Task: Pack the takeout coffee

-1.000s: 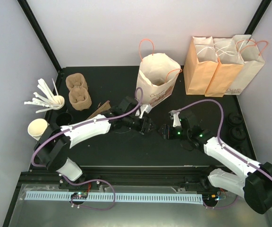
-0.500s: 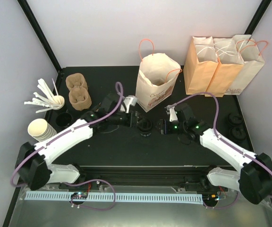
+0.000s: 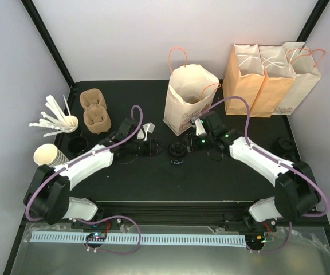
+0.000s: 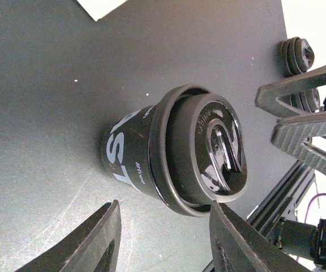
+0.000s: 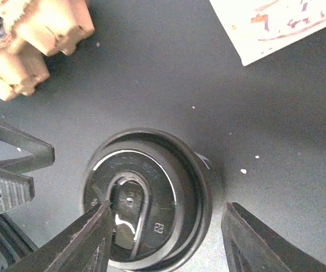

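Note:
The takeout coffee (image 3: pixel 177 153), a small black cup with a black lid, stands upright on the black table in front of the open paper bag (image 3: pixel 189 98). My left gripper (image 3: pixel 155 148) is open just left of the cup; in the left wrist view the cup (image 4: pixel 168 153) lies beyond the open left gripper (image 4: pixel 166 226). My right gripper (image 3: pixel 189 144) is open at the cup's right. In the right wrist view the right gripper (image 5: pixel 168 232) straddles the lid (image 5: pixel 146 198) from above, and I cannot tell if it touches.
Three other open paper bags (image 3: pixel 271 77) stand at the back right. Brown cup carriers (image 3: pixel 95 112), a cup of stirrers (image 3: pixel 67 121), a white cup stack (image 3: pixel 47 156) and black cups (image 3: pixel 78 143) sit at the left. Black lids (image 3: pixel 285 154) lie at the right edge.
My left gripper let go of the cup and drew back to the left. My right gripper moved left and up to the cup. The cup stayed in place.

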`<state>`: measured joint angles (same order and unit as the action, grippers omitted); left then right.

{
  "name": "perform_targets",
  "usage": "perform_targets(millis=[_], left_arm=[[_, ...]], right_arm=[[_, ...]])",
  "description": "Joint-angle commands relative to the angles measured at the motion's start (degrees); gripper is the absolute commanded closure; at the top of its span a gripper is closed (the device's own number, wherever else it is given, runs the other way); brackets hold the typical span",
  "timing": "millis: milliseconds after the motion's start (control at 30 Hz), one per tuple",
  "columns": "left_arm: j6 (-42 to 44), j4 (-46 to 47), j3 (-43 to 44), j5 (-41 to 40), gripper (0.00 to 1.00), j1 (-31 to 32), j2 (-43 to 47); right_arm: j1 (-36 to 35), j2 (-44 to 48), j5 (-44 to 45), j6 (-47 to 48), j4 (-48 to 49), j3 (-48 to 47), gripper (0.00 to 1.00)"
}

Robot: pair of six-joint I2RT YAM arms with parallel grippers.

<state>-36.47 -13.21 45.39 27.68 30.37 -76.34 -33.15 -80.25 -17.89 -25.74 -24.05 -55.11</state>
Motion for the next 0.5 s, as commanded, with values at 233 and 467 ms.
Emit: perform_targets(millis=[233, 467], left_arm=[[-3.23, 8.66, -1.87, 5.68, 0.56, -0.44, -3.94], [-5.09, 11.78, -3.72, 6.29, 0.60, -0.46, -4.30]], right_arm=[[-5.86, -3.81, 9.99, 5.87, -8.74, -6.51, 0.33], [-11.71, -7.69, 20.47, 6.79, -15.15, -12.71, 0.21]])
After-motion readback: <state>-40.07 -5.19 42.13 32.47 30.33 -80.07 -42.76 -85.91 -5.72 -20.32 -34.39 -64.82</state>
